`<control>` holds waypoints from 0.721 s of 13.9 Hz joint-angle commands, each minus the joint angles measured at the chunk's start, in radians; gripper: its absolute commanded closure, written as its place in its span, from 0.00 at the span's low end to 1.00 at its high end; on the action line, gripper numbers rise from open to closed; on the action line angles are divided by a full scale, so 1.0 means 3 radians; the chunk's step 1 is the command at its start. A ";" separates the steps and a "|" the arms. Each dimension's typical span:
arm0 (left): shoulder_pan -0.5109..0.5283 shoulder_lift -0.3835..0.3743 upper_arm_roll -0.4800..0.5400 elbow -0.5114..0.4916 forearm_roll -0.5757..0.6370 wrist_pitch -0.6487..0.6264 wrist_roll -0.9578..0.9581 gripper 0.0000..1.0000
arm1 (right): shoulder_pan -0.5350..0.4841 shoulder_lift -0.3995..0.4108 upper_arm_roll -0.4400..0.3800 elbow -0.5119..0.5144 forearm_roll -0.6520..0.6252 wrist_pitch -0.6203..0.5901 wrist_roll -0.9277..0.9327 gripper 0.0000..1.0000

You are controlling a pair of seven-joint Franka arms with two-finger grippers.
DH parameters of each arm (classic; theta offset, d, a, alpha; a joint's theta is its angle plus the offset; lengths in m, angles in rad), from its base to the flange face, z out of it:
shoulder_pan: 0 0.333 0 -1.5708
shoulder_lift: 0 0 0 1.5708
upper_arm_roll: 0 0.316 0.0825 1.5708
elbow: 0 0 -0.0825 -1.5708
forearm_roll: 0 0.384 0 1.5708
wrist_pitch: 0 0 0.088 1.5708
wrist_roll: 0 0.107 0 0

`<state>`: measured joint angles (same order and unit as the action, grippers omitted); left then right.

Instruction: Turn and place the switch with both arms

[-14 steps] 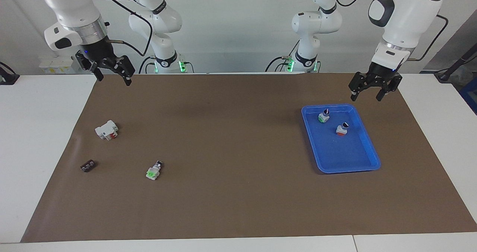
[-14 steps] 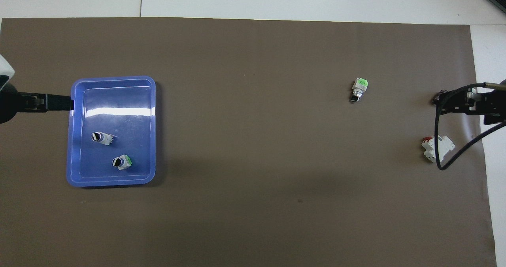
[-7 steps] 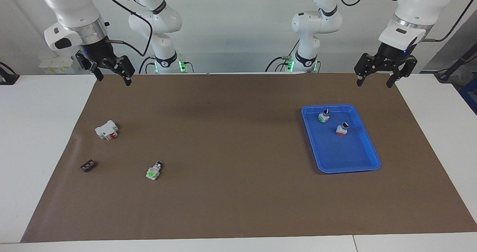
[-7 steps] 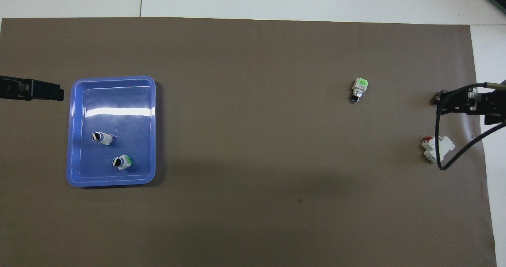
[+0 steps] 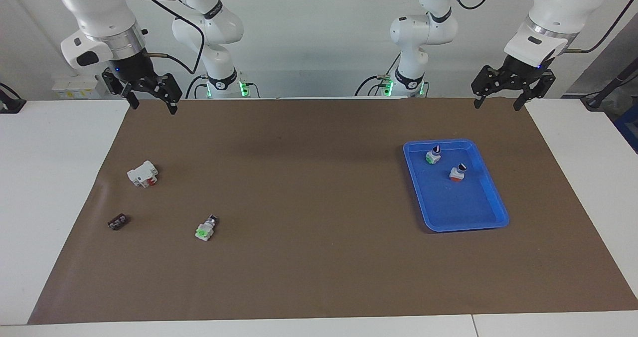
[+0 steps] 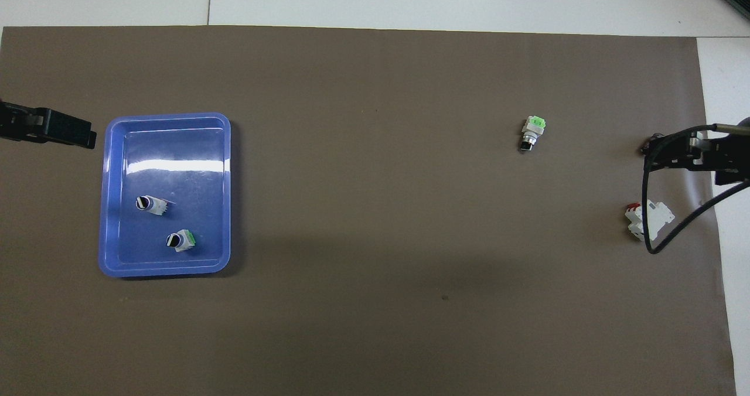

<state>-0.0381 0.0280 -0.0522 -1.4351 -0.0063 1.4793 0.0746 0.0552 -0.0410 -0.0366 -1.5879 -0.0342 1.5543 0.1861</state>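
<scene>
Switch [image 5: 205, 230] number three lies on its side on the brown mat [image 5: 309, 267], in the lower left of the facing view and the upper right of the overhead view [image 6: 532, 132]; you can see its green face turned away from the robots and its black knob toward them. You have two more switches standing in the blue tray [image 5: 493, 197] at the right of the facing view: one with a green base [image 5: 433, 155], nearer the robots, and one with a red base [image 5: 457, 172] just beside it. Your left gripper [image 5: 500, 100] hangs open and empty in the upper right of the facing view, above the mat's edge and clear of the tray; in the overhead view it shows at the left edge [image 6: 53, 131]. Your right gripper [image 5: 152, 103] hangs open and empty in the upper left of the facing view, over the mat's corner, well apart from the lying switch. At the left of the facing view you also have a white block [image 5: 142, 173] with a red part, and below it a small black piece [image 5: 117, 222].
</scene>
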 commanded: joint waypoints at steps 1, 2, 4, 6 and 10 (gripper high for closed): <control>-0.0113 -0.0109 0.0072 -0.0120 0.0067 -0.0104 -0.0034 0.00 | -0.0005 -0.0047 -0.0001 -0.0060 -0.0055 -0.0011 -0.0140 0.00; -0.0113 -0.0109 0.0072 -0.0115 0.0062 -0.0139 -0.0039 0.00 | -0.0005 -0.0063 -0.0001 -0.0086 -0.0050 -0.0027 -0.0135 0.00; -0.0113 -0.0114 0.0077 -0.0120 0.0067 -0.0216 -0.0039 0.00 | -0.0010 -0.0093 -0.0001 -0.0137 -0.0034 -0.0017 -0.0135 0.00; -0.0108 -0.0149 0.0097 -0.0120 0.0067 -0.0339 -0.0145 0.00 | -0.0020 -0.0093 -0.0001 -0.0132 0.0012 -0.0022 -0.0124 0.00; -0.0067 -0.0216 0.0097 -0.0227 0.0072 -0.0390 -0.0203 0.00 | 0.0005 -0.0109 -0.0001 -0.0122 0.0012 -0.0022 -0.0124 0.00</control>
<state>-0.0493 0.0018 -0.0339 -1.4525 -0.0063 1.3626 0.0267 0.0562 -0.0479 -0.0359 -1.6000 -0.0337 1.5505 0.1712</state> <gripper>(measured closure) 0.000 0.000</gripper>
